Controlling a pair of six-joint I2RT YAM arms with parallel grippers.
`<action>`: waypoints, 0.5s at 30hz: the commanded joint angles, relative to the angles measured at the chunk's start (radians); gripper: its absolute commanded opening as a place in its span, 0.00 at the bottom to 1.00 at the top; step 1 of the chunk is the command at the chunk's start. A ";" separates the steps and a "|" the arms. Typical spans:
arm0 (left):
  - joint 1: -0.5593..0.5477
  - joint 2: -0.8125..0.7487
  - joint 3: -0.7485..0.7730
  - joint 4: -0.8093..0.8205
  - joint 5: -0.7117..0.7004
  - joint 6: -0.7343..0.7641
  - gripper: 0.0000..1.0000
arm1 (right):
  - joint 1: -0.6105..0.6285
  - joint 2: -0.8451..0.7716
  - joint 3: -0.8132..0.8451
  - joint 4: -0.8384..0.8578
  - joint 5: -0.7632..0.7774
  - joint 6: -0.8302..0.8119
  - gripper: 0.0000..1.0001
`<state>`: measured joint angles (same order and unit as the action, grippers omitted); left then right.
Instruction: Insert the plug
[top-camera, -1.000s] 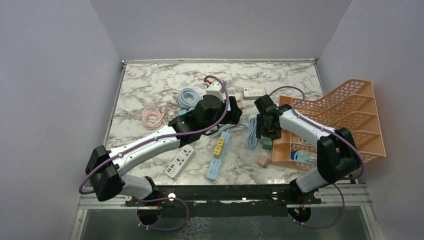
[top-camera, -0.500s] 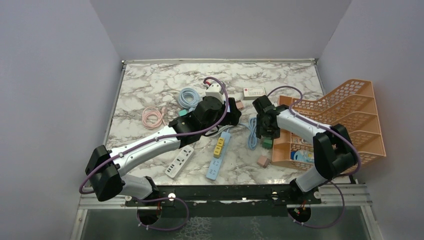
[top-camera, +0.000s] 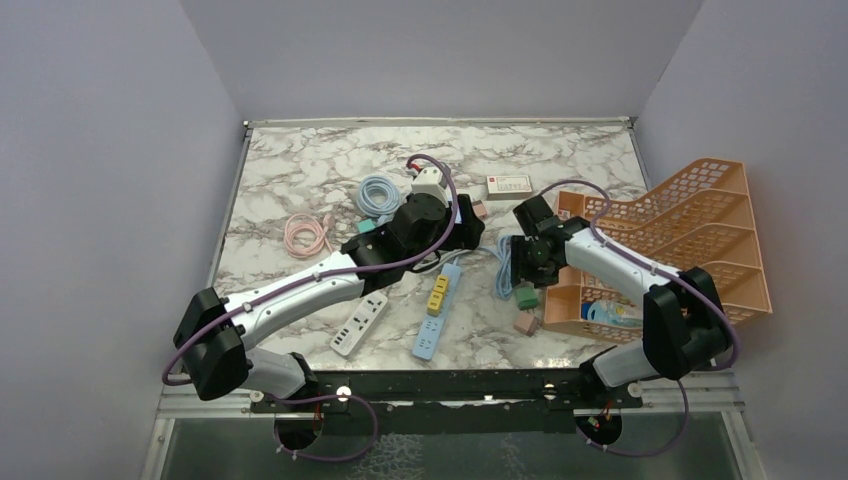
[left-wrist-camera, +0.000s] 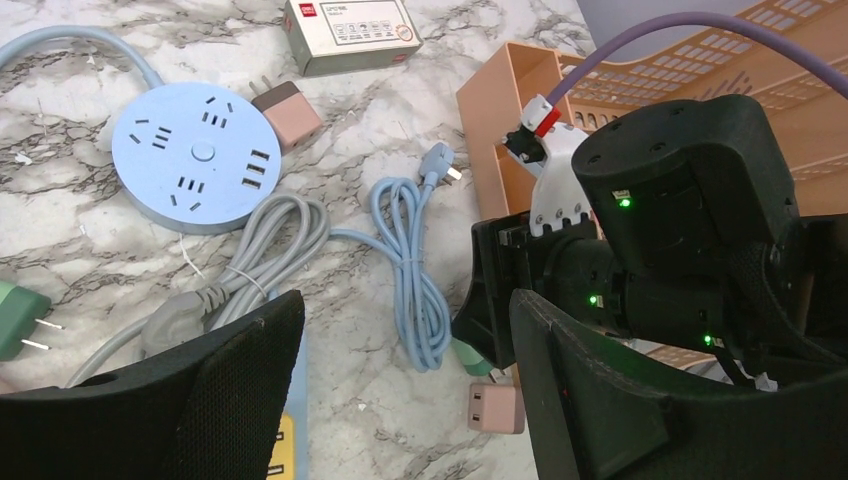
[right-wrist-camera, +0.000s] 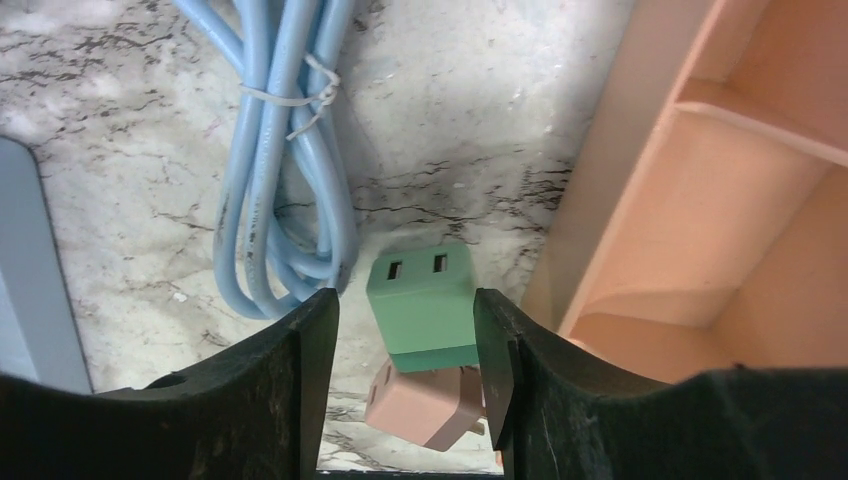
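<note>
Both tools apart: left tool (left-wrist-camera: 405, 320) empty, right tool (right-wrist-camera: 405, 300) narrower than a second ago, astride the green adapter (right-wrist-camera: 425, 305).

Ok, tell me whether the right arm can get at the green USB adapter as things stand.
Probably yes: the green USB adapter lies uncovered between the right fingers, with the orange rack and blue cable just clear at either side.

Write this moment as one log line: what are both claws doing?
left gripper: open, empty | right gripper: open, straddling green adapter, gap at one finger | green adapter: loose, not plugged in
</note>
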<state>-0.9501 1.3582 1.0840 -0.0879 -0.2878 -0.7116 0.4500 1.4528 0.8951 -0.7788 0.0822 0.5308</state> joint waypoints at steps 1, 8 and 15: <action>0.003 0.012 0.003 0.031 -0.030 -0.009 0.77 | 0.002 0.006 0.033 -0.033 0.108 0.021 0.54; 0.010 0.016 0.005 0.033 -0.025 0.004 0.77 | 0.003 0.016 0.007 -0.041 -0.034 -0.030 0.57; 0.015 0.018 0.014 0.037 -0.007 0.021 0.77 | 0.003 0.048 -0.025 -0.054 -0.072 -0.025 0.58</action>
<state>-0.9417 1.3674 1.0840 -0.0822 -0.2893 -0.7055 0.4500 1.4727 0.8719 -0.8150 0.0418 0.5140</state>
